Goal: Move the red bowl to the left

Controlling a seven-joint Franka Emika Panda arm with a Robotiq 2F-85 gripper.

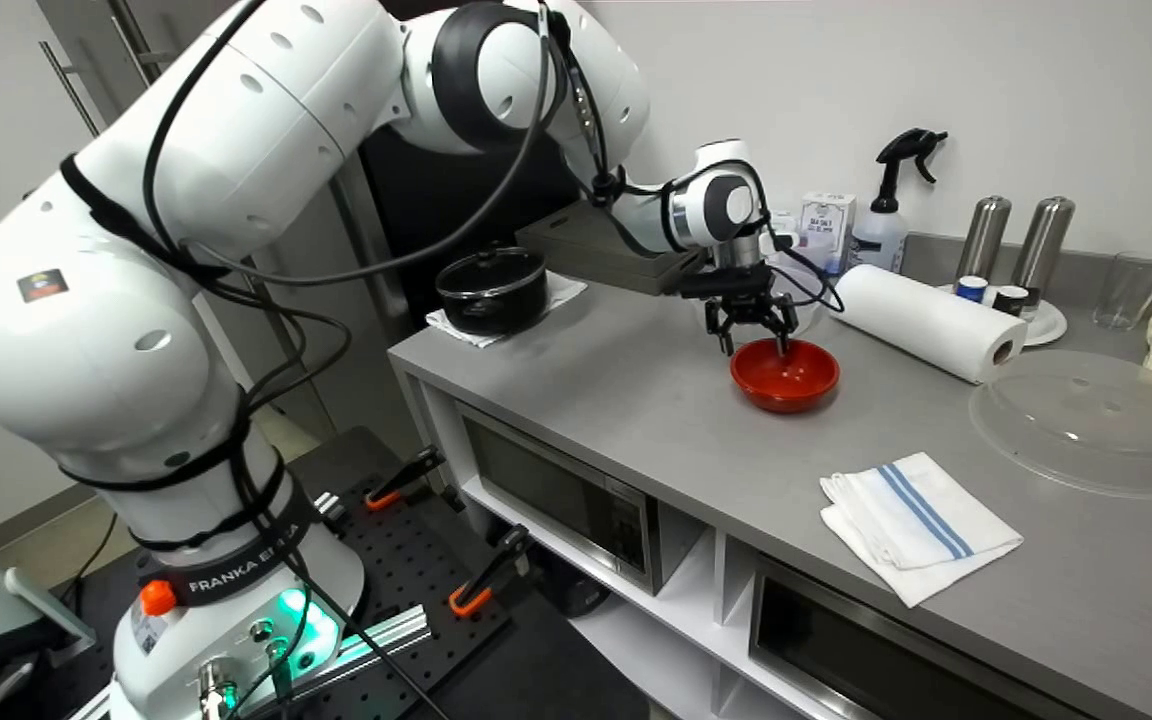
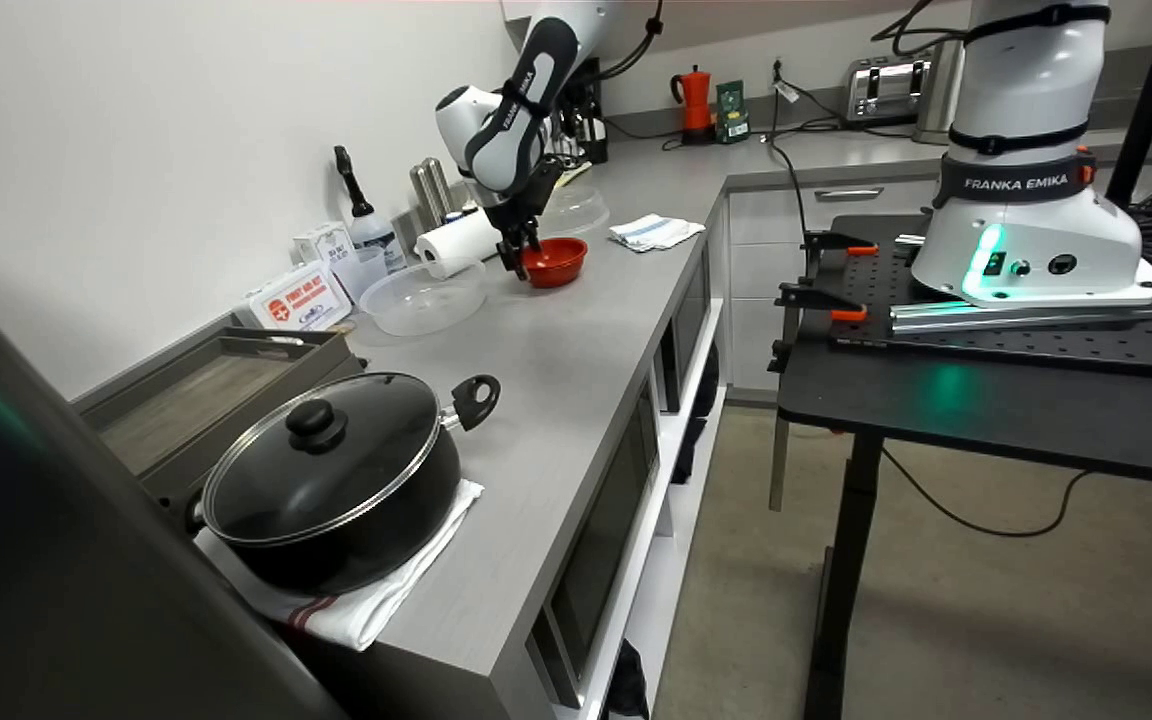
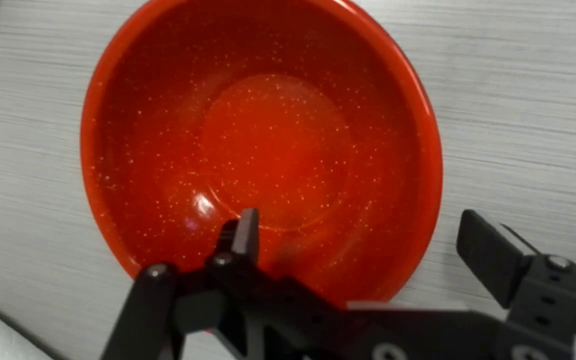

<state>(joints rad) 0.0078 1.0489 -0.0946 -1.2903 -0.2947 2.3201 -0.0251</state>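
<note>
The glossy red bowl (image 1: pixel 786 385) stands upright on the grey counter. It also shows in an exterior view (image 2: pixel 558 268) and fills much of the wrist view (image 3: pixel 278 150). My gripper (image 1: pixel 756 350) is open over the bowl's rim, with one fingertip inside the bowl and the other outside it. In the wrist view the gripper (image 3: pixel 360 220) has its left finger over the bowl's inside and its right finger over the counter, with the rim between them. The fingers do not close on the rim. In an exterior view the gripper (image 2: pixel 527 262) is beside the bowl, partly covering its edge.
A clear bowl (image 2: pixel 423 300) stands close to the red bowl. A paper towel roll (image 1: pixel 921 318) lies behind it. A folded cloth (image 1: pixel 921 525) and a clear lid (image 1: pixel 1091 425) lie on the counter. A black pot (image 1: pixel 494 292) and a grey tray (image 2: pixel 221 385) stand at the far end.
</note>
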